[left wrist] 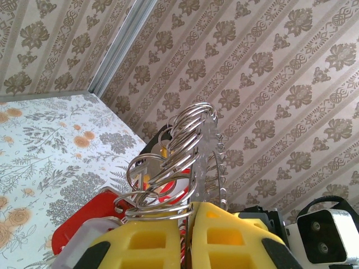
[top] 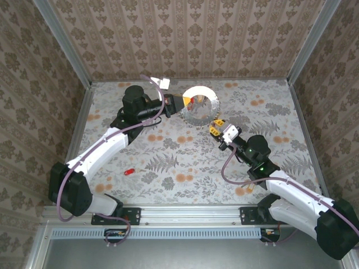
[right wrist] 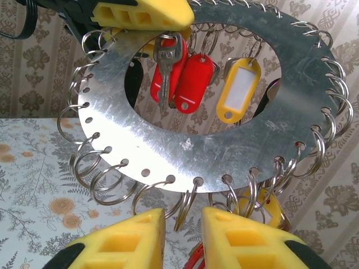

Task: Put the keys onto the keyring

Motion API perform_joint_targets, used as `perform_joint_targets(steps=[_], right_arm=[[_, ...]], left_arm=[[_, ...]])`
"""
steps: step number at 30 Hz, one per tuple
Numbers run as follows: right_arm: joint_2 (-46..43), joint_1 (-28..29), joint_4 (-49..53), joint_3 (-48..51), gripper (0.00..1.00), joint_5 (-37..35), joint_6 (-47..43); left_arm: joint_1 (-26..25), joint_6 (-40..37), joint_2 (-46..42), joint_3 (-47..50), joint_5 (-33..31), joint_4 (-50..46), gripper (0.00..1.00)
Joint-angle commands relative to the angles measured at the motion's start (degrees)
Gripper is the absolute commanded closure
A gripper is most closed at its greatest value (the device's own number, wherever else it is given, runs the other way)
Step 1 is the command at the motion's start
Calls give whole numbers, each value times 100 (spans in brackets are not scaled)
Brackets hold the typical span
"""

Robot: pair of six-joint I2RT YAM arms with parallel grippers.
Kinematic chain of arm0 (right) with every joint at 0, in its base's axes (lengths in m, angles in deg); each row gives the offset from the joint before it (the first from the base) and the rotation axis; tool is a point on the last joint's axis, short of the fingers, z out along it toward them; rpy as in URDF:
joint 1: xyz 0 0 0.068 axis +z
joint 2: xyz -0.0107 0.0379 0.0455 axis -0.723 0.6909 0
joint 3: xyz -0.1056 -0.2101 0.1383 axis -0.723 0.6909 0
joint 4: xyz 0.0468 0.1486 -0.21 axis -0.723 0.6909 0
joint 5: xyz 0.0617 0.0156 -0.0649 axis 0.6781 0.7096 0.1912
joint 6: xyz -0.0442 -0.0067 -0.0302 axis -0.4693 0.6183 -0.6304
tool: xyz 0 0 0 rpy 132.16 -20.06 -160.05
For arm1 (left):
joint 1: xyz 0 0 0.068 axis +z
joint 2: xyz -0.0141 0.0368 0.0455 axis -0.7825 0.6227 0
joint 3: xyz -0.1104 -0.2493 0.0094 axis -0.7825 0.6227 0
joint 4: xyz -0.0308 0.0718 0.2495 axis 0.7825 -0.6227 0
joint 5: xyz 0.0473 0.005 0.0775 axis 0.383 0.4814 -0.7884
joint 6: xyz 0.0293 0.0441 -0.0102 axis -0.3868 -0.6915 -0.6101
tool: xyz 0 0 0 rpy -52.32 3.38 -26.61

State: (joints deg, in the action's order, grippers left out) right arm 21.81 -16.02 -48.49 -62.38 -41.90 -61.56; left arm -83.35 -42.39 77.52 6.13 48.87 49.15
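The keyring (top: 200, 106) is a flat grey metal disc with an open centre and split rings along its rim. It is held upright above the back of the table. My left gripper (top: 178, 105) is shut on its left rim, and in the left wrist view the yellow fingers (left wrist: 157, 241) pinch the keyring (left wrist: 203, 151) edge-on. Through the keyring's (right wrist: 235, 140) centre hang a silver key, two red tags and a yellow tag (right wrist: 238, 92). My right gripper (right wrist: 182, 216) is open just under the lower rim, with one split ring (right wrist: 188, 204) hanging in the gap. A loose red key (top: 129, 171) lies on the table.
Patterned walls close in the floral table (top: 185, 162) on three sides. The left arm (top: 106, 145) reaches diagonally across the left half, the right arm (top: 263, 168) across the right. Something red (right wrist: 196, 259) shows low between my right fingers.
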Motion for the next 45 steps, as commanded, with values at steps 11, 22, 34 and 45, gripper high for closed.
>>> perform_joint_targets(steps=[11,22,34,45], right_arm=[[146,39,-424,-174,79,-207,20],[-449,39,358,315,71,-68,73],[-970,39,1001,296,74,243,395],[-668,42,380,-31,78,369,583]], left_arm=[[-49,-135,-271,-124,-22,289,100],[-51,-187,-334,-143,-27,295,100],[-49,-260,-322,-169,-21,215,100],[-49,-259,-289,-168,-37,198,100]])
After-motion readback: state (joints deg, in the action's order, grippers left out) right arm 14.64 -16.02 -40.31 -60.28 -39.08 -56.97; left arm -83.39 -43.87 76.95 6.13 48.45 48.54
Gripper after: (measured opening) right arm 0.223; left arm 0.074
